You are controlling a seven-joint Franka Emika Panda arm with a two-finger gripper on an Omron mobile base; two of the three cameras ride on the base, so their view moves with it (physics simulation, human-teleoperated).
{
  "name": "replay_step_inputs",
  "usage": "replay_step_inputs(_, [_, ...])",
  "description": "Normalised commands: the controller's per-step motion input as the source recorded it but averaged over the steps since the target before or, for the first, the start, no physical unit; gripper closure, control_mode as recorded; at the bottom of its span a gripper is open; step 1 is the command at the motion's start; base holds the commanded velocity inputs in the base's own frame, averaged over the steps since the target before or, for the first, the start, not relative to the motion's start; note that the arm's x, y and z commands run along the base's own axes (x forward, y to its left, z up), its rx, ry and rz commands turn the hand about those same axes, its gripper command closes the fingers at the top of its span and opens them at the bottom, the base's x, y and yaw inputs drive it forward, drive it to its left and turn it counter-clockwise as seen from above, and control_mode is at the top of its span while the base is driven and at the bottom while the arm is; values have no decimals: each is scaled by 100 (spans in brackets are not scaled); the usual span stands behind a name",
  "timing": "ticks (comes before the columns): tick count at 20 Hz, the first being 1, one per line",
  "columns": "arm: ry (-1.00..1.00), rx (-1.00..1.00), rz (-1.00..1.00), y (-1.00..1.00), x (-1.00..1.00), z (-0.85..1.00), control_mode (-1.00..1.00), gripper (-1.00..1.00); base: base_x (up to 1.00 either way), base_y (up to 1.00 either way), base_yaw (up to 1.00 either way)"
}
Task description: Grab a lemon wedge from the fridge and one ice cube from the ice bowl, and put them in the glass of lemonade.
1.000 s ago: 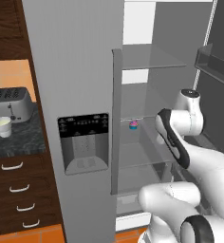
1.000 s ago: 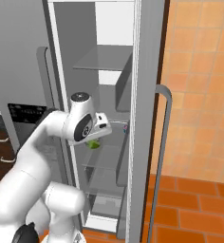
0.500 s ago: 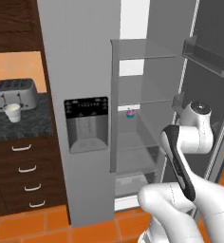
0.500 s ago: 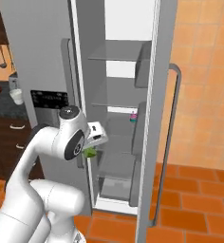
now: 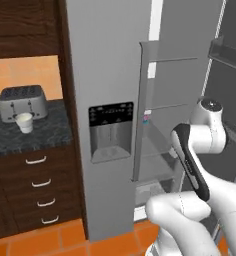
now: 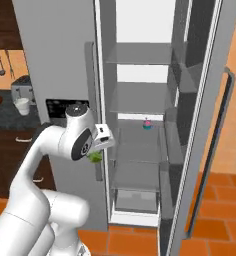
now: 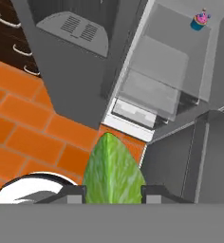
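The lemon wedge (image 7: 113,171) is clamped in the end effector (image 7: 113,192); the glass of lemonade (image 5: 24,122) lies well off leftward, on the table (image 5: 25,137).

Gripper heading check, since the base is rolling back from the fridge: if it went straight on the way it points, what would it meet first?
Probably the orange floor by the fridge base. The gripper, shut on the lemon wedge, points downward; depth is unclear.
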Motion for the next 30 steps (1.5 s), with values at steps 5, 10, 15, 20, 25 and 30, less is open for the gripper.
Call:
replay_step_inputs(5, [0,0,0,0,0,0,100,100,-2,100,57])
replay_step_inputs(10, [0,0,0,0,0,0,100,100,12,100,27])
replay_step_inputs(15, [0,0,0,0,0,0,100,100,58,89,2])
replay_step_inputs(20, [0,0,0,0,0,0,100,100,100,67,-27])
replay_step_inputs(25, [0,0,0,0,0,0,100,100,76,15,-41])
replay_step_inputs(30, [0,0,0,0,0,0,100,100,55,28,-44])
